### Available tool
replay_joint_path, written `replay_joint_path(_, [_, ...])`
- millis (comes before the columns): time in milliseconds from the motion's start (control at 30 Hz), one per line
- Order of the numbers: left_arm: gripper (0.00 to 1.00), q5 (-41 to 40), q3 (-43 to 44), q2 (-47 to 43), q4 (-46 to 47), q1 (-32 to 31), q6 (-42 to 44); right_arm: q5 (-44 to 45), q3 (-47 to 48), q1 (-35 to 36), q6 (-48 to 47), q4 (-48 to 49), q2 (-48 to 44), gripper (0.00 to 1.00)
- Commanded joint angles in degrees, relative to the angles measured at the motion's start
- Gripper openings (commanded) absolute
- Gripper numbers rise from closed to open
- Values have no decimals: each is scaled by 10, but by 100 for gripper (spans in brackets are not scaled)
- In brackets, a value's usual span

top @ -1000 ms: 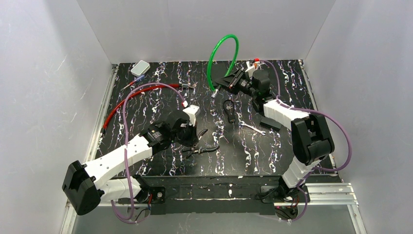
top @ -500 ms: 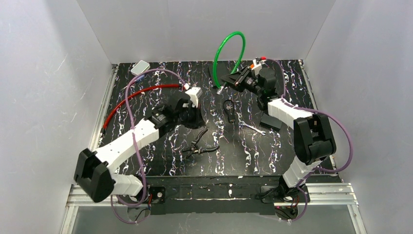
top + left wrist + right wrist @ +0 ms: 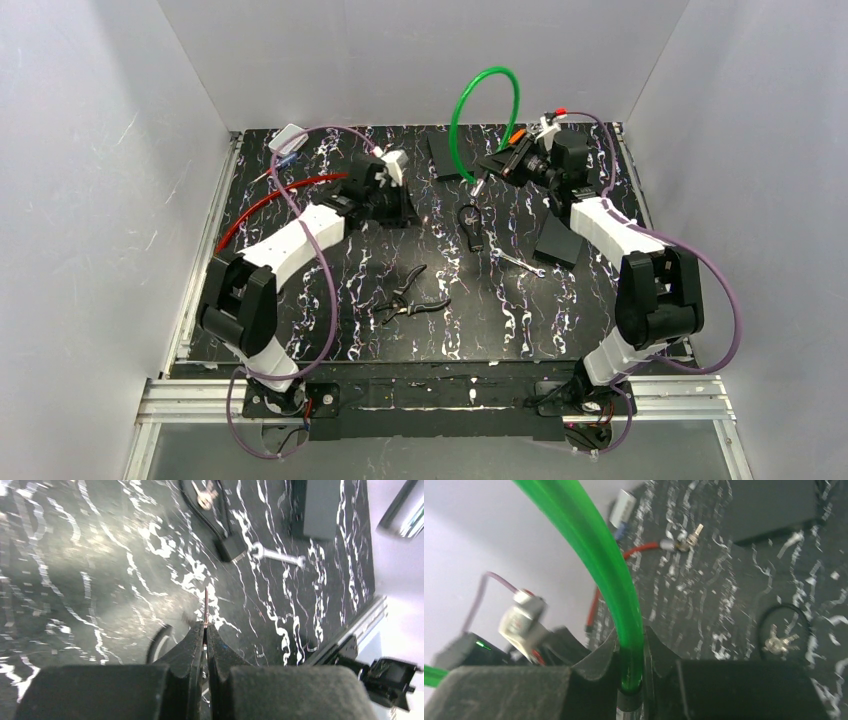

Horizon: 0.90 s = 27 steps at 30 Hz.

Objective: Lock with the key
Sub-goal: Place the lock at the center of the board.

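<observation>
Bench (image 3: 330,270), black with white veining, walled in white on three sides. Left fingers (image 3: 400,210) (image 3: 205,627): over the bench left of centre, pressed fully together, with a thin brass-coloured blade (image 3: 205,605) sticking out from between the tips; it is seen edge-on, so whether it is a key cannot be told. Right fingers (image 3: 492,168) (image 3: 630,645): just right of centre, raised off the bench, closed narrowly around the green cable lock (image 3: 482,95) (image 3: 589,545) close to one of its ends; the cable rises from there in a tall loop toward the far wall, and its other end with a metal tip hangs just left of the fingers. Keys (image 3: 470,218) (image 3: 205,497) (image 3: 780,642): on a ring with a black strap, lying on the bench at centre, between the two arms and near the hanging cable tip. Wrench (image 3: 518,263) (image 3: 277,556): flat on the bench, just right of the strap. Pliers (image 3: 410,300): near centre, well apart from both arms. Red cable (image 3: 275,195) (image 3: 644,547): lying along the left side. White box (image 3: 290,138): far left corner. Black pad (image 3: 555,242) (image 3: 322,507): right of the wrench, beside the right arm.
</observation>
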Motion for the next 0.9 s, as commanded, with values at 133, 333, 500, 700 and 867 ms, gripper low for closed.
replay_joint_path(133, [0, 17, -32, -112, 25, 136, -33, 70, 40, 75, -131, -167, 4, 1])
replay_joint_path(333, [0, 17, -64, -175, 25, 201, -45, 180, 101, 156, -156, -260, 60, 1])
replay_joint_path(500, [0, 20, -84, -206, 19, 214, -52, 237, 150, 184, -122, -334, 126, 1])
replay_joint_path(700, [0, 14, -101, -226, 21, 217, -60, 238, 153, 193, -101, -320, 180, 1])
replay_joint_path(867, [0, 12, -118, -235, 22, 219, -59, 258, 185, 204, -104, -341, 220, 1])
